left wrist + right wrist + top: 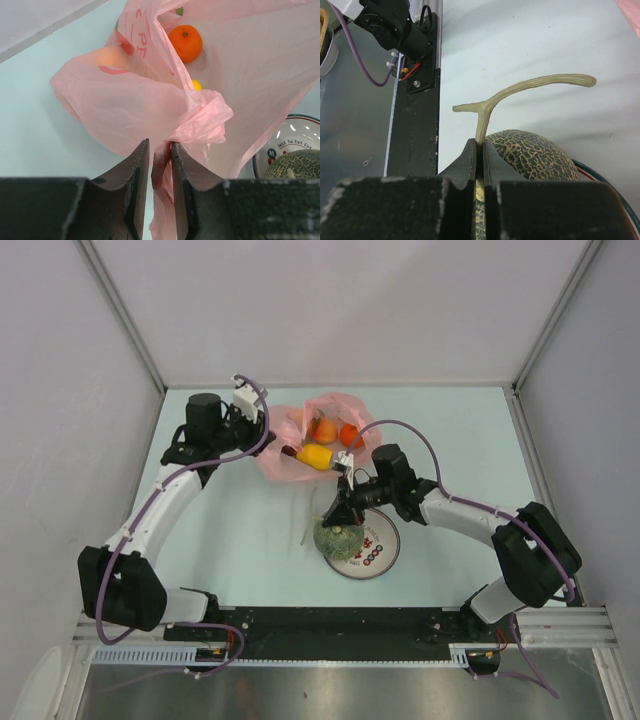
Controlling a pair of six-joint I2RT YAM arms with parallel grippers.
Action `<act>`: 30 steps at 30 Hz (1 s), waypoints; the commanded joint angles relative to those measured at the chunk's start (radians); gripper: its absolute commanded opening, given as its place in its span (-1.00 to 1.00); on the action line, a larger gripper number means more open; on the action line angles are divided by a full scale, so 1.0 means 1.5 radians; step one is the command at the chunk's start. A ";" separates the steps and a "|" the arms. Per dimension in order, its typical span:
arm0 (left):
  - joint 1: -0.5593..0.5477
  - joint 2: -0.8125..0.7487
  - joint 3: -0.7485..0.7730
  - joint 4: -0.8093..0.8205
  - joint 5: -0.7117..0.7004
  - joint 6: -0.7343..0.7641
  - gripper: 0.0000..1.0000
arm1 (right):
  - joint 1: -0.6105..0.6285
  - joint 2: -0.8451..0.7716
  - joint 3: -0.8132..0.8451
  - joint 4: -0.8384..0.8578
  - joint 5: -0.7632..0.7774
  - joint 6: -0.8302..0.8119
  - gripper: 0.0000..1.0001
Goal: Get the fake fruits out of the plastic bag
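The pink plastic bag (300,440) lies at the table's far middle, mouth open. Inside it show an orange ball (324,430), a red-orange fruit (350,435) and a yellow-orange oval (315,457). My left gripper (160,145) is shut on a fold of the bag (150,100); the orange ball (185,43) and a bit of yellow (197,85) show through the mouth. My right gripper (480,142) is shut on the pale stem (520,92) of the netted melon (532,152). The melon (338,538) sits on the white plate's (380,555) left edge.
The plate with red-black print (300,137) stands near of the bag. The black mounting rail (340,625) runs along the table's near edge. Grey walls enclose the table on three sides.
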 commanded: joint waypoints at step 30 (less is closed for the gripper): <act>-0.002 -0.024 -0.018 0.023 0.007 -0.003 -0.41 | -0.015 -0.033 0.057 0.042 0.020 0.053 0.71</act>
